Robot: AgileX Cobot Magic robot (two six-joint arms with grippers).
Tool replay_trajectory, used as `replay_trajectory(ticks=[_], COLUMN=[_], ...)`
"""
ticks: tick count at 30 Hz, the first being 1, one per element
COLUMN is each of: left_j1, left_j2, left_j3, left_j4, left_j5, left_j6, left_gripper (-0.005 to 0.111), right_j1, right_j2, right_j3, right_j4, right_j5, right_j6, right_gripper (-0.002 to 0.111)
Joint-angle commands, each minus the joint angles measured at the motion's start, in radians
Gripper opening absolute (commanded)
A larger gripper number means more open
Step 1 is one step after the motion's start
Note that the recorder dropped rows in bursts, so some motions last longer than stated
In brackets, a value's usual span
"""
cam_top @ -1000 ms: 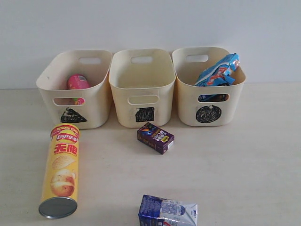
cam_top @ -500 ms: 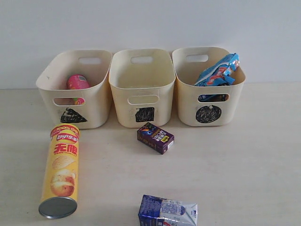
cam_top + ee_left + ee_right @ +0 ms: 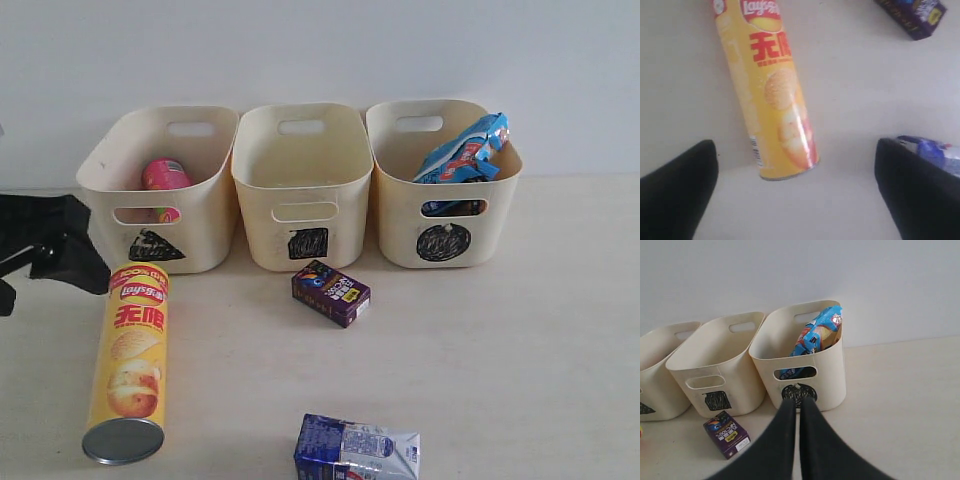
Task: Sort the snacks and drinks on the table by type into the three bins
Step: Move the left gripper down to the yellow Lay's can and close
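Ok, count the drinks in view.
2: the dark purple drink box lies before the middle bin, the blue-and-white carton at the exterior view's bottom edge. Others may be hidden.

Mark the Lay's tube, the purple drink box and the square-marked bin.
Lay's tube (image 3: 130,355), exterior view, middle of its body.
purple drink box (image 3: 332,290), exterior view, top face.
square-marked bin (image 3: 262,236), exterior view, front wall.

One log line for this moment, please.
left claw open near tall yellow Lay's chip tube | right claw shut | dark purple drink box on beige table
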Motion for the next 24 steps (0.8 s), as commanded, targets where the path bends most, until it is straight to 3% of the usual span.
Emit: replay_trajectory(ticks=[1,13,24], left_j1=[-0.009,-0.009,-0.009], left_j2=[0.121,0.427,0.588], left_j3=[-0.045,-0.153,-0.179], left_j4=[0.122,0.157,0.070], left_j5=[-0.026,-0.142,-0.214], left_j6=[-0.106,-0.165,-0.165], left_gripper=[0.080,0.080,0.080], right_j1=[0.002,0.002,0.002], right_j2=[-0.006,-0.006,-0.006], right_j3=[0.004,0.004,0.004], right_j4=[0.000,-0.002,-0.002], right_j5=[0.004,0.004,0.008], right_j6=[-0.006,-0.014,-0.016], right_gripper=[0.000,0.000,0.000])
